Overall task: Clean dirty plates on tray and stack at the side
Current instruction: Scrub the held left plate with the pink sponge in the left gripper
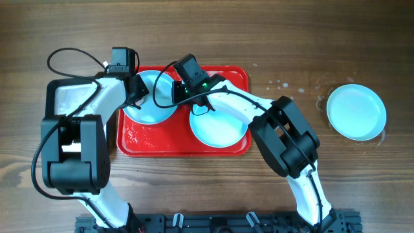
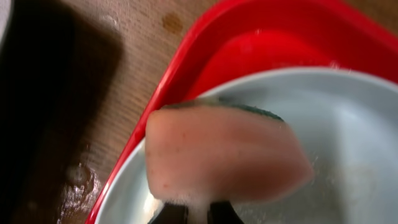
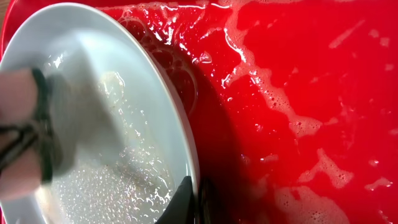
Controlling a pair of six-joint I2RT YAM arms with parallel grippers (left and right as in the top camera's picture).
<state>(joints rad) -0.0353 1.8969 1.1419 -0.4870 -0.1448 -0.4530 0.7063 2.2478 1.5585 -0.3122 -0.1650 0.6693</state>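
Observation:
The red tray (image 1: 168, 147) holds two pale plates: a left one (image 1: 150, 111) and a right one (image 1: 220, 131). A third plate (image 1: 356, 111) lies on the table at the far right. My left gripper (image 1: 139, 90) is shut on a pink sponge with a green backing (image 2: 227, 155) and presses it on the left plate (image 2: 348, 124), which is soapy. My right gripper (image 1: 184, 90) is shut on that plate's rim (image 3: 189, 155), one finger inside and one outside. The sponge also shows in the right wrist view (image 3: 25, 130). The tray floor (image 3: 311, 93) is streaked with foam.
A black-rimmed metal tray (image 1: 72, 98) sits left of the red tray, partly under my left arm. Water drops lie on the wood near the far-right plate (image 1: 281, 85).

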